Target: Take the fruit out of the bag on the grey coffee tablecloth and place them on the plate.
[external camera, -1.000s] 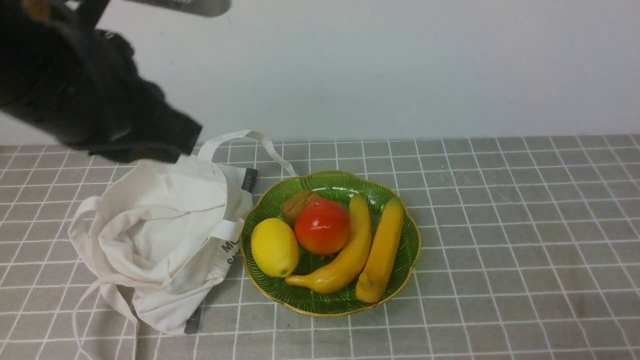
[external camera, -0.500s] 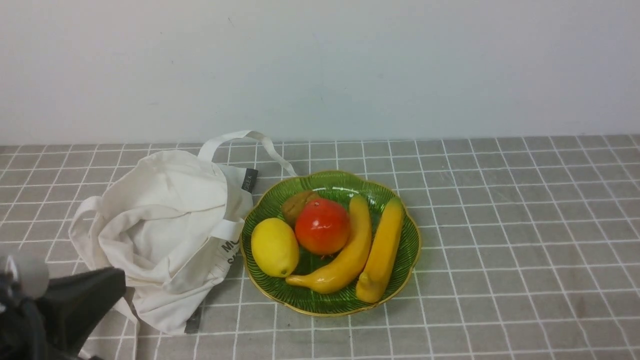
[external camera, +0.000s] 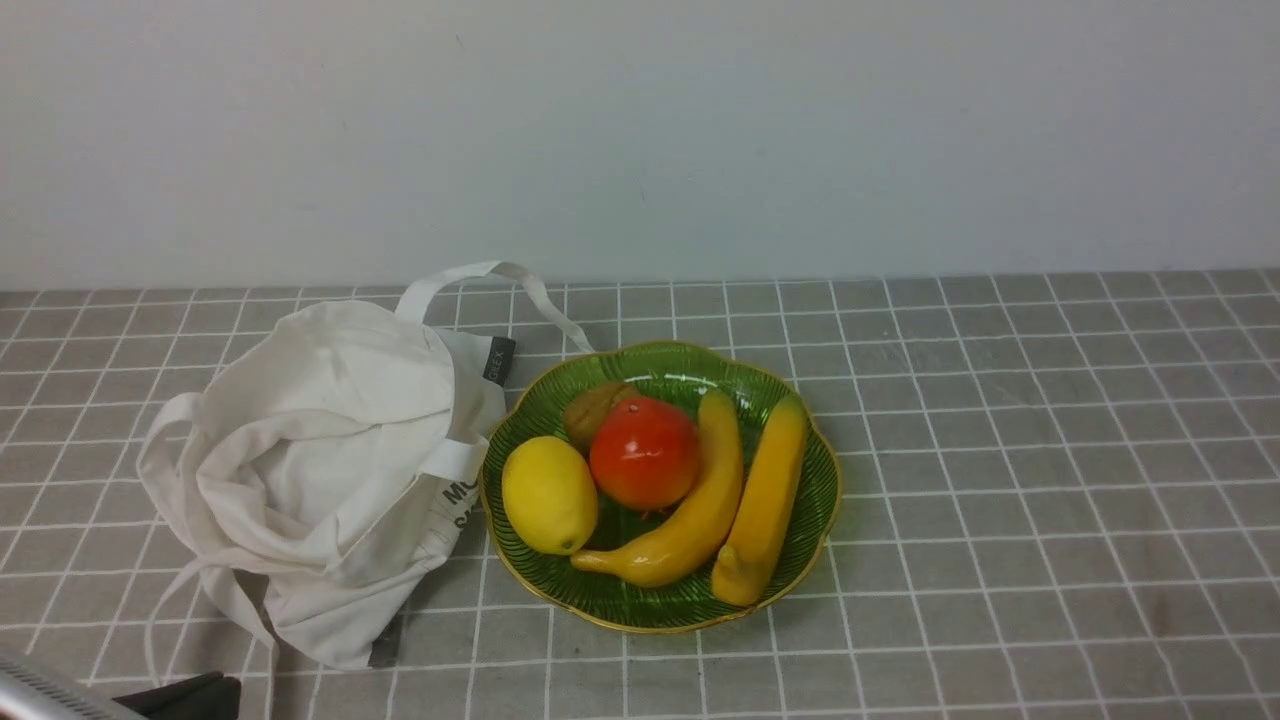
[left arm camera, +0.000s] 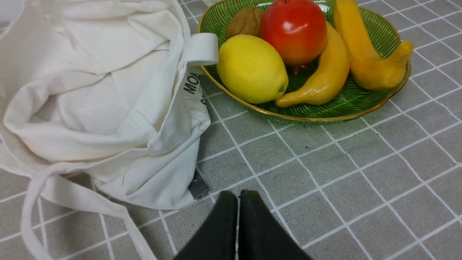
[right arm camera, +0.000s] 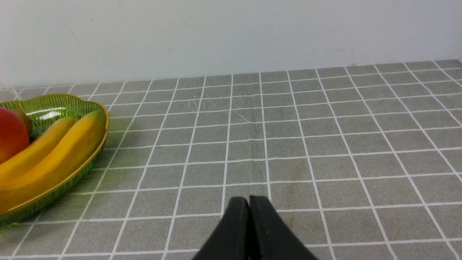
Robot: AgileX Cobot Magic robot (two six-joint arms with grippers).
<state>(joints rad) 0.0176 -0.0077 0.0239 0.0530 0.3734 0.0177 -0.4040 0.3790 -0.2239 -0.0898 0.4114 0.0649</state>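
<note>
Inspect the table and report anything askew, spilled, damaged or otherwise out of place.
Nothing is spilled or broken. One oddity: the crumpled off-white cloth tote bag lies against the green glass plate, with one white strap lapping over its gold rim.

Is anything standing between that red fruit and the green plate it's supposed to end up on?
Nothing visible does. The red fruit already lies on the plate, between the lemon and a banana, outside the bag.
</note>
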